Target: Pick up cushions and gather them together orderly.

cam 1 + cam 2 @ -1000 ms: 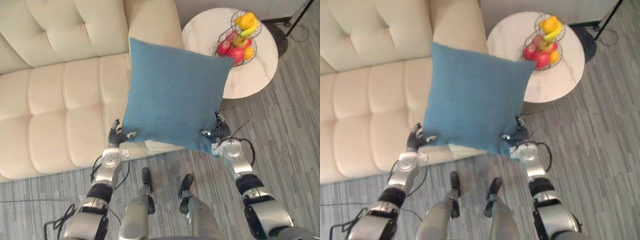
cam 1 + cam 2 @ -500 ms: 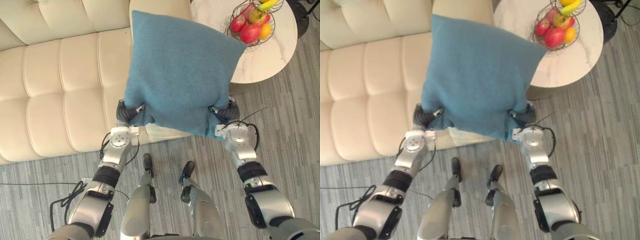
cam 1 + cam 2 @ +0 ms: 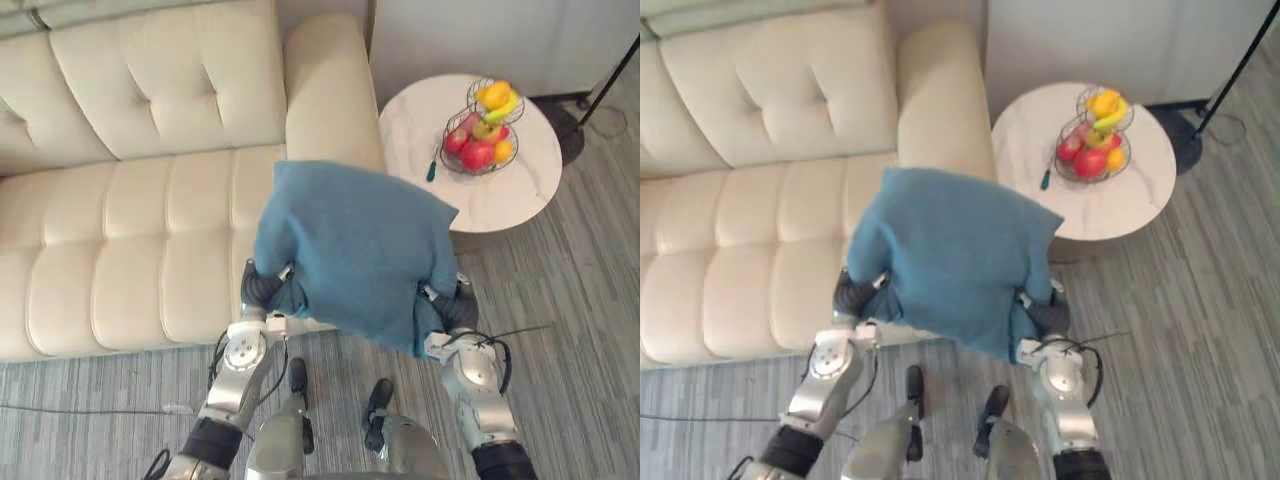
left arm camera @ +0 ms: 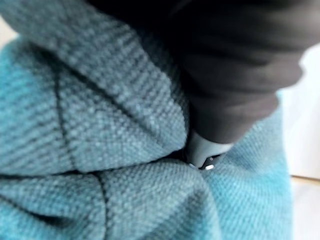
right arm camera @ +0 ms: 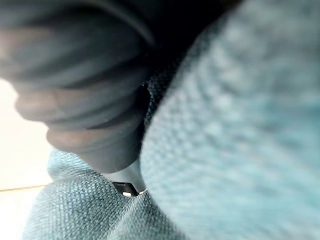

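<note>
The blue cushion [image 3: 355, 250] hangs in the air over the front edge of the cream sofa [image 3: 130, 230]. The left hand [image 3: 265, 290] and the right hand [image 3: 452, 312] each pinch a lower corner, their fingers mostly buried in bunched fabric. Beside the sofa, on grey plank floor [image 3: 580, 320], a round table [image 3: 500, 195] carries a fruit basket [image 3: 482, 130].

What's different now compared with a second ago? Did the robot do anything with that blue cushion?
The blue cushion has tipped away over the sofa front edge, and its lower corners now bunch around the left hand and right hand, which have pushed deeper into the cloth. The camera shifted too. The sofa, round table and fruit basket stayed put.
</note>
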